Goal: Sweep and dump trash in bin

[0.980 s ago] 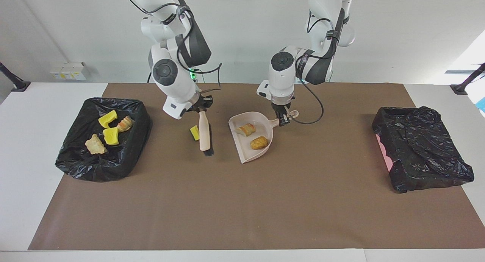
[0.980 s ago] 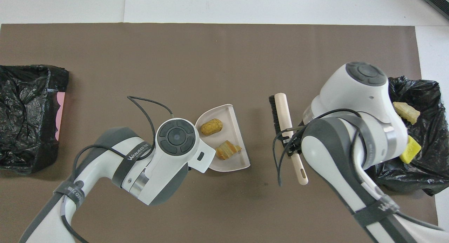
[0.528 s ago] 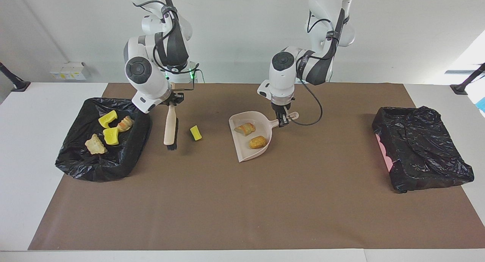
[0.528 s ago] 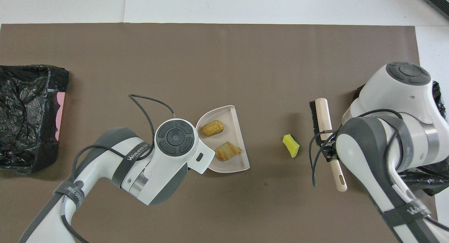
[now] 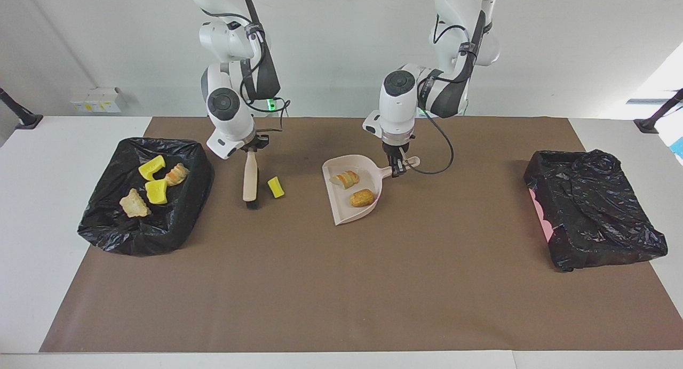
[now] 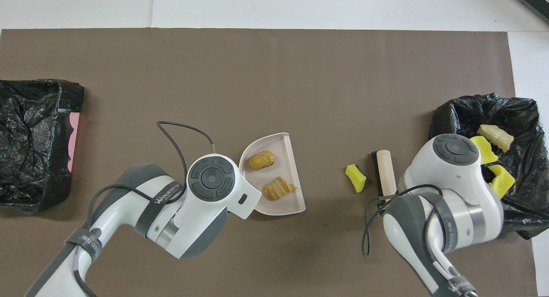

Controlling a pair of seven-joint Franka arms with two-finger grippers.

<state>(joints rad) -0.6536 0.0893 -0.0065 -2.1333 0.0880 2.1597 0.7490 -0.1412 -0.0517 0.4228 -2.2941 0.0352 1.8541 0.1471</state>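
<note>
Right gripper [image 5: 255,145] clenched on brush [image 5: 249,181] handle, bristles on the mat just beside a yellow chunk [image 5: 275,187]; left gripper [image 5: 397,169] grips the dustpan [image 5: 341,208] handle, pan holding two tan lumps [image 5: 354,189]; four more chunks [image 5: 152,185] lie in the open bin [image 5: 176,227] at the right arm's end; closed black bag [image 5: 592,209] at the left arm's end.
</note>
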